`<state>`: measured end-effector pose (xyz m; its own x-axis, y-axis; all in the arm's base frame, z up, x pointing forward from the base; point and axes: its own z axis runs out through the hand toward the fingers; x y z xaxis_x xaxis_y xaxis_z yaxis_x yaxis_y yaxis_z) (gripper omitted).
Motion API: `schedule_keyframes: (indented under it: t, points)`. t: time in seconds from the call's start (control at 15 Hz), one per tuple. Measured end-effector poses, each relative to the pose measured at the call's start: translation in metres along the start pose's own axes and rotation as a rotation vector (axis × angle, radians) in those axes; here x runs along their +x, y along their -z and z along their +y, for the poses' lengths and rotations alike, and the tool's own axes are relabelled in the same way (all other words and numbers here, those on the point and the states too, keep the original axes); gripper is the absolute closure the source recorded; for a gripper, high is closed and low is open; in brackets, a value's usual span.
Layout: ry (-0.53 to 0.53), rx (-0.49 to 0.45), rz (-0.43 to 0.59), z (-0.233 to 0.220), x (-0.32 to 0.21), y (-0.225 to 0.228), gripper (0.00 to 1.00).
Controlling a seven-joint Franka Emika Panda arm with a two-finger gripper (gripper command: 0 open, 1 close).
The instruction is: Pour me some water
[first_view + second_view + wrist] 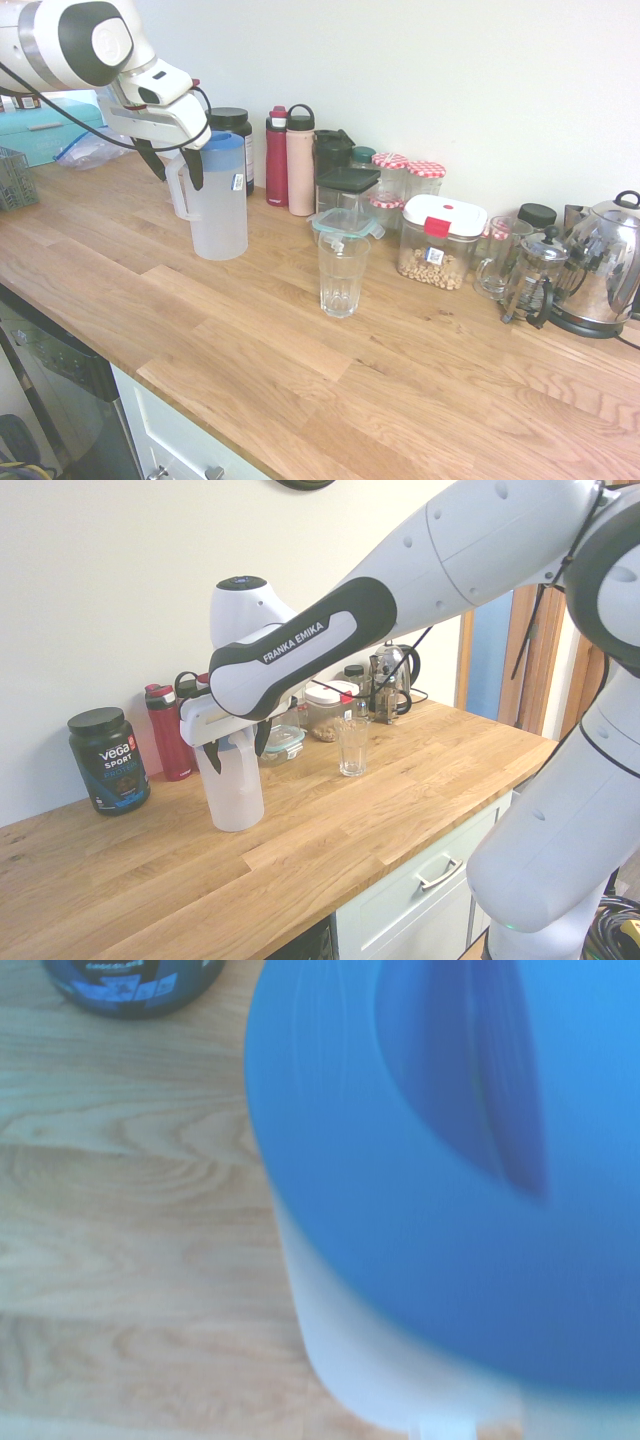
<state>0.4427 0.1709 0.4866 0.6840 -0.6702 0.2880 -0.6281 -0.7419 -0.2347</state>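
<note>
**Asker:** Three views, please, one at a time. What does the first exterior view show?

**Describer:** A wooden counter (300, 380) fills the frame. At upper left, the pincer (170, 172) hangs with its two dark fingers spread, released and holding nothing. They straddle the side handle of the frosted jug (220, 215), which stands upright under its blue lid (222, 143). Whether a finger touches the handle, I cannot tell. The water inside the jug is too clear to make out. An empty drinking glass (342, 272) stands near centre, well apart from the jug, to its right.

**Asker:** And the second exterior view?

**Describer:** The jug (232, 785) sits left of centre, the pincer (236, 752) at its upper part, fingers parted on either side. The glass (352, 747) is to the right.

**Asker:** The wrist view?

**Describer:** Blurred and close: the blue lid (450, 1180) fills the right and centre, directly below the camera, with bare wood at left.

**Asker:** Which step is this?

**Describer:** I judge it the reach for the jug, not yet gripped. Next calls for closing firmly on the handle, lifting without tilting, carrying it to the glass, then tipping slowly.
</note>
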Motion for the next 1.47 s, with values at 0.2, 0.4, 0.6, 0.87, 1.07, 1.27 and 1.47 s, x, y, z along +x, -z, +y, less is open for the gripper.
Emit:
schedule_keyframes:
  t: [0.2, 0.4, 0.6, 0.87, 1.07, 1.27, 1.47]
  points:
    - [-0.011, -0.002, -0.005, 0.0001, 0.0063, -0.0027, 1.0]
    - [-0.017, -0.004, -0.006, 0.0023, 0.0097, -0.0028, 1.0]
    - [-0.012, -0.006, -0.006, 0.0016, 0.008, -0.0027, 1.0]
    - [-0.003, -0.011, -0.007, 0.0016, 0.0035, -0.0048, 1.0]
    - [-0.002, -0.015, -0.001, 0.0023, 0.0044, -0.0052, 1.0]
    - [-0.006, -0.018, 0.002, 0.0036, 0.0066, -0.0055, 1.0]
    - [-0.009, -0.019, 0.005, 0.0039, 0.0073, -0.0054, 1.0]
